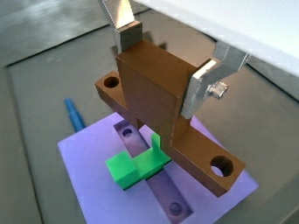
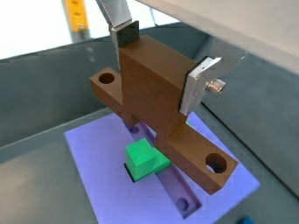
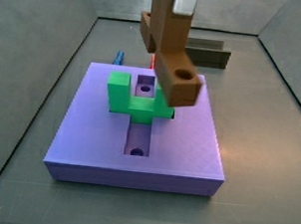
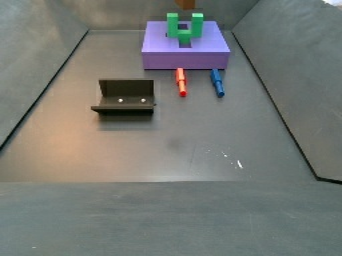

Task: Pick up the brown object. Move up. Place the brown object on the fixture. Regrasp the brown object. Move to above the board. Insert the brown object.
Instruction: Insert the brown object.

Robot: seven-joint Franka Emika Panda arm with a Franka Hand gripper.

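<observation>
Your gripper (image 1: 166, 63) hangs above the board (image 3: 90, 143), its silver fingers (image 1: 205, 84) clamped on the upright stem of the brown object (image 1: 163, 109). You see the brown object's crossbar just over the board's central slot, beside the green block (image 3: 131, 94). The fixture (image 4: 123, 97) stands well apart, nearer on the floor, with the orange peg (image 4: 182, 82) and blue peg (image 4: 217, 81) lying against the board's near edge.

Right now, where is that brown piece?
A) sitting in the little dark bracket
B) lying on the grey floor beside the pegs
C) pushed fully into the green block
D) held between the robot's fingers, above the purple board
D. In both wrist views the gripper is clamped on the brown object, which hangs over the board near the green block; in a side view the fixture stands empty.
</observation>
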